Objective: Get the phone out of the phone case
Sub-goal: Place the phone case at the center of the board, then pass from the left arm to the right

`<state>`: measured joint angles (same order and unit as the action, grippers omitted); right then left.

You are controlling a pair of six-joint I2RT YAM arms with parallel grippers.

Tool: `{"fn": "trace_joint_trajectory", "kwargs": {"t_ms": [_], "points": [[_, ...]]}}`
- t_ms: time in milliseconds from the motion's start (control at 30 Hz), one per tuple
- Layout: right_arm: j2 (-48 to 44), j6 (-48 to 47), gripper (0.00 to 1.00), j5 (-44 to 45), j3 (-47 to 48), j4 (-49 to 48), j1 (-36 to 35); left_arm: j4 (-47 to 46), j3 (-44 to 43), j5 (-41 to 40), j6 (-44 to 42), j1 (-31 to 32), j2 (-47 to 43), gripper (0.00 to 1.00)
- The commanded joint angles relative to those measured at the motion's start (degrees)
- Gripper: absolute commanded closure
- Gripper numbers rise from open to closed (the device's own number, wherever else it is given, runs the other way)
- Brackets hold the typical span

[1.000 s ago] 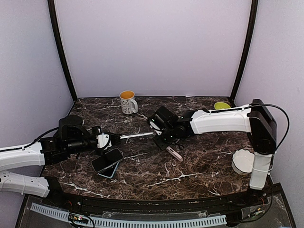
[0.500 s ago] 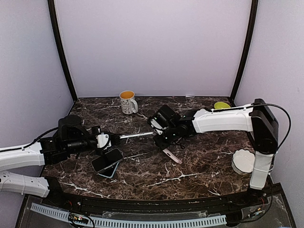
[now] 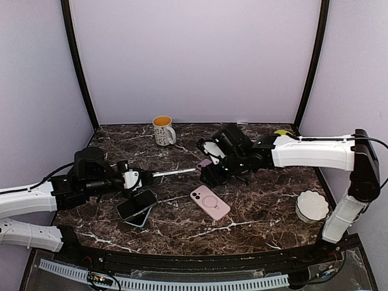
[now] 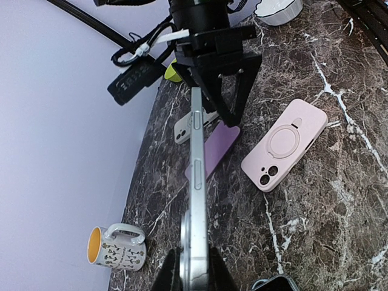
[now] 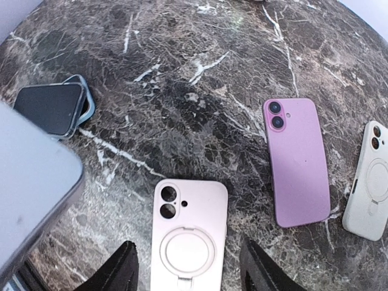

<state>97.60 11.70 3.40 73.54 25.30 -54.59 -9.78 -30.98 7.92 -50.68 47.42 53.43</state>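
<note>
Left pincer (image 3: pixel 134 178) pinched phone (image 3: pixel 173 173) by its end, on edge above bench (image 3: pixel 260 213) | right pincer (image 3: pixel 209 174) stood spread, empty | phone case (image 3: pixel 210 202) lay flat on bench, apart | phone judged rigid, slick, breakable: hold by side rails.

The phone case (image 3: pixel 210 202) looks matt and rubbery, the phone (image 4: pixel 195 170) metallic-edged, the table (image 3: pixel 260 209) glossy marble.

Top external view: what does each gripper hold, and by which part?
The left gripper pinches the bare phone by its near end. The right gripper is open and holds nothing; the pink case lies flat on the table.
</note>
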Motion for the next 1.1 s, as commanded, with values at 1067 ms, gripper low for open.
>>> {"fn": "trace_joint_trajectory", "kwargs": {"t_ms": [1067], "points": [[-22.53, -45.81, 0.24, -0.17, -22.96, -32.62, -12.2, -1.73, -3.03, 14.49, 5.29, 0.04, 1.21, 1.0]]}}
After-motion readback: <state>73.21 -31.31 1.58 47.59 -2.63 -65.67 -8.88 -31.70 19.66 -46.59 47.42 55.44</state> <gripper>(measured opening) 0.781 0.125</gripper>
